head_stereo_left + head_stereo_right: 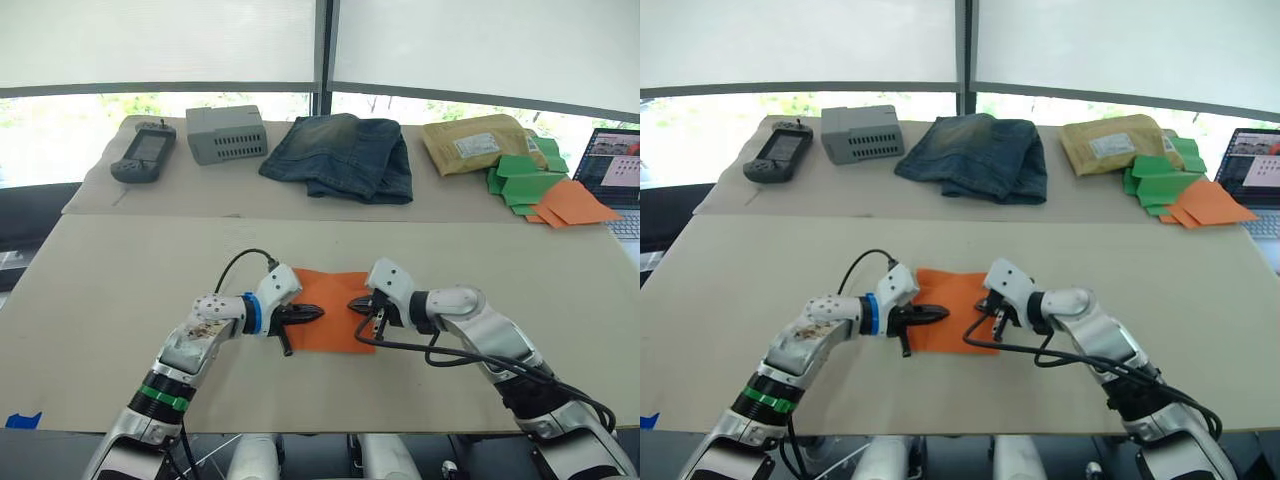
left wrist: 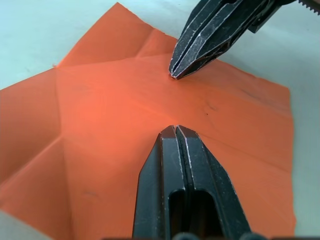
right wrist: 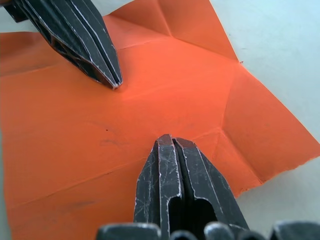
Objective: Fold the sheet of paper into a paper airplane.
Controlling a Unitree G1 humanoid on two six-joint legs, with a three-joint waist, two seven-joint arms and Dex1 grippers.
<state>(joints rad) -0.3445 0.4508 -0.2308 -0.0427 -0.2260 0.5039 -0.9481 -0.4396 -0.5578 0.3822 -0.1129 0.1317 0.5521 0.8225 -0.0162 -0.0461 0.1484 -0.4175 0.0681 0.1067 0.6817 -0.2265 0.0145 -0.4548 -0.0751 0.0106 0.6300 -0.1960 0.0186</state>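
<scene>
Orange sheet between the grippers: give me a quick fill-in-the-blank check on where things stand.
1. The sheet of paper lies ____ on the table, creased.
2. The left gripper has its fingers ____.
3. The right gripper points its tip at the ____ gripper.
4. The folded jeans lie on the ____ table.

Missing: flat; shut; left; far

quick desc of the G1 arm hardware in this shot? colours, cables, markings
Silver-grey arm shells with white wrist housings. The left arm has a blue wrist ring and a green band on the forearm; a black cable loops over each wrist. The left gripper and right gripper have black, ribbed, tapered jaws, scuffed pale along the edges.
</scene>
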